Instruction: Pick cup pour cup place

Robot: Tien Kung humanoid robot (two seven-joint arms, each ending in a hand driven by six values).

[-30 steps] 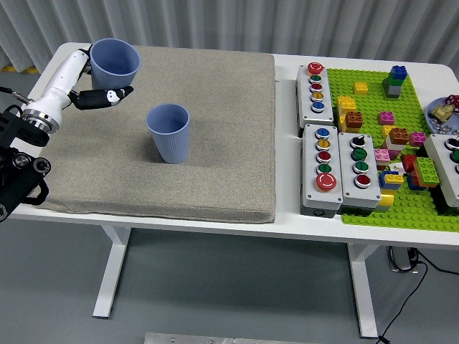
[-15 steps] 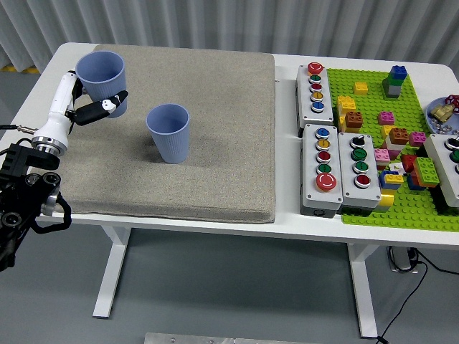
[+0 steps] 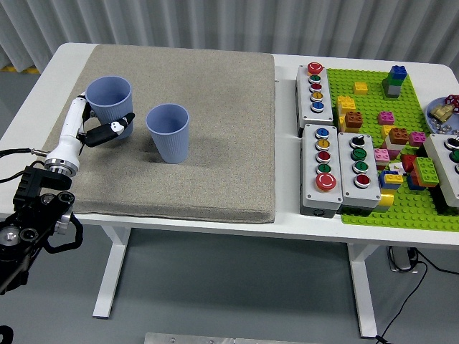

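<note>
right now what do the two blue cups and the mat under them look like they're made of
Held cup and standing cup: likely matte plastic, with smooth walls, faint ribbing and no glare. Mat: looks like a grey-beige felt or carpet-like pad, with a speckled, fuzzy surface and thick soft edges.

White table (image 3: 287, 228), corrugated grey wall (image 3: 229, 25), grey floor (image 3: 237, 287).
</note>
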